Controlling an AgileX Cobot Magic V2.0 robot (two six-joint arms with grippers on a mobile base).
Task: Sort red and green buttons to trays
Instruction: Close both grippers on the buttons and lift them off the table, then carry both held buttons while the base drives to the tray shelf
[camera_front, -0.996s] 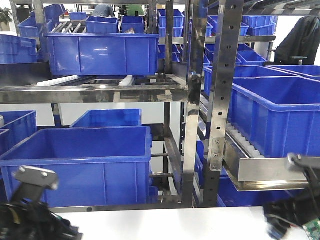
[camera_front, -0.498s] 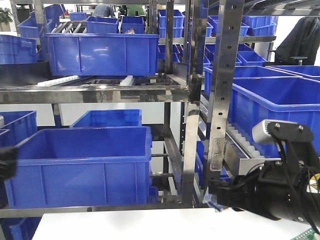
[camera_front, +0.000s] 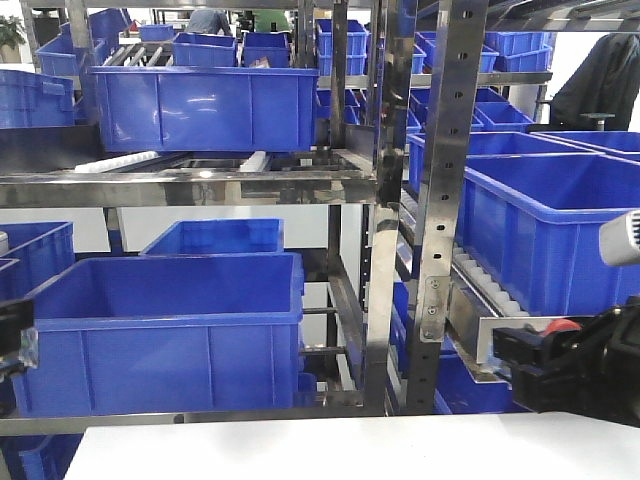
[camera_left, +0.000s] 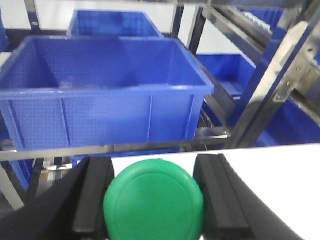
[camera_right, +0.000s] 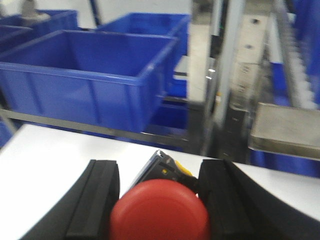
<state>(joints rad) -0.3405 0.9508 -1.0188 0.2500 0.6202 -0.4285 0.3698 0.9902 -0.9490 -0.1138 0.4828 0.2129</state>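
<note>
**Me:** Since half a second ago my right arm (camera_front: 580, 370) sits higher and further right.

**Other:** And the buttons?

**Me:** My left pincer (camera_left: 155, 165) is clamped on the green button (camera_left: 154, 200) over the desk (camera_left: 280, 170). My right pincer (camera_right: 159, 167) is clamped on the red button (camera_right: 159, 210).

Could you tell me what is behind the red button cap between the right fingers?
A yellow piece and a clear-grey corner of the switch block peek out behind the red mushroom cap. The cap hides the rest of the block.
</note>
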